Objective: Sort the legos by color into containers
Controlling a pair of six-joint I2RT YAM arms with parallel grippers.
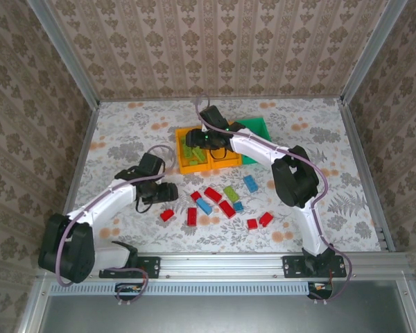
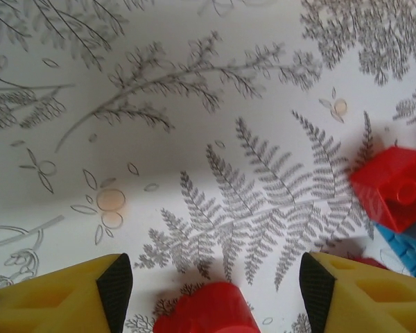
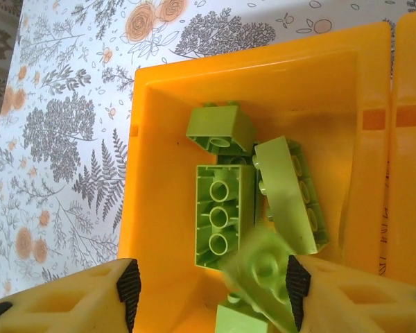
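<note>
Three bins stand in a row at the far middle of the table [image 1: 125, 146]: left orange bin [image 1: 183, 164], second orange bin [image 1: 229, 164], green bin [image 1: 258, 127].

The right gripper [image 3: 211, 288] hangs over the left orange bin, jaws wide apart. A blurred lime brick [image 3: 260, 267] sits between them with a gap on its left. Three sharp lime bricks [image 3: 218, 215] lie in that bin (a further lime piece shows at the picture's bottom edge).

Loose on the table nearer the arms are seven red bricks [image 1: 227, 209], three blue bricks [image 1: 250, 183] and one lime [image 1: 231, 192].

The left gripper [image 2: 215, 284] is low over the table, jaws open, with nothing between the fingers.
</note>
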